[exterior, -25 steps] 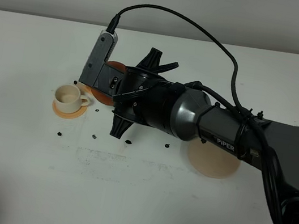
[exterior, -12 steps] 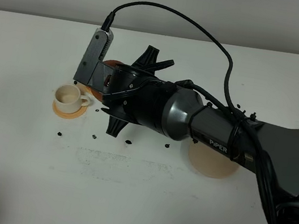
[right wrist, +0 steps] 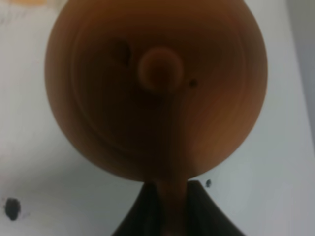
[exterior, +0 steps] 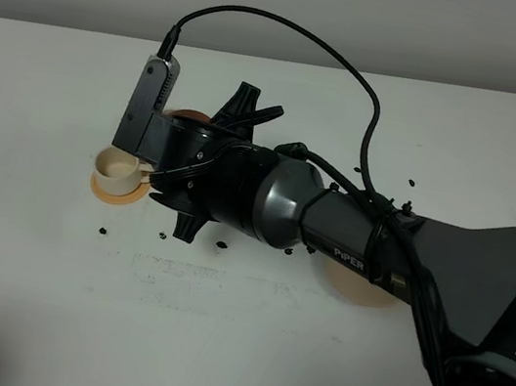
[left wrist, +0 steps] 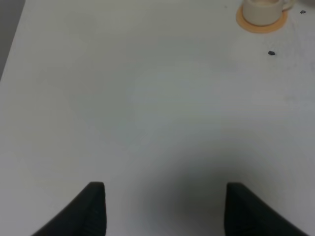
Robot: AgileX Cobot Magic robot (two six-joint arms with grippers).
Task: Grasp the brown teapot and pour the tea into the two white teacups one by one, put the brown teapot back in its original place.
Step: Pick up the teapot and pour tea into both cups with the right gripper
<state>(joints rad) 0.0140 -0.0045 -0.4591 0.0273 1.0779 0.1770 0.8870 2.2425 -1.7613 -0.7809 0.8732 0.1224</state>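
The brown teapot point(right wrist: 157, 88) fills the right wrist view from above, knobbed lid in the middle. Its loop handle point(right wrist: 170, 196) is clamped in my right gripper point(right wrist: 170, 189), which is shut on it. From the high camera only a brown sliver of the teapot point(exterior: 188, 115) peeks out behind the right arm point(exterior: 268, 195), held above the table just right of a white teacup point(exterior: 118, 168) on its orange coaster point(exterior: 109, 194). Only this one teacup shows. No tea is visible. My left gripper point(left wrist: 165, 201) hangs open over bare table, with the teacup point(left wrist: 263, 9) far from it.
The pale beige disc point(exterior: 361, 288) lies on the white table point(exterior: 213, 344), mostly covered by the right forearm. Dark specks point(exterior: 101, 229) dot the table around the cup and arm. A black cable point(exterior: 294, 36) arcs over the wrist.
The right arm has carried the teapot to the left, up to the teacup. The orange patch that showed beside the wrist earlier is now hidden by the arm.
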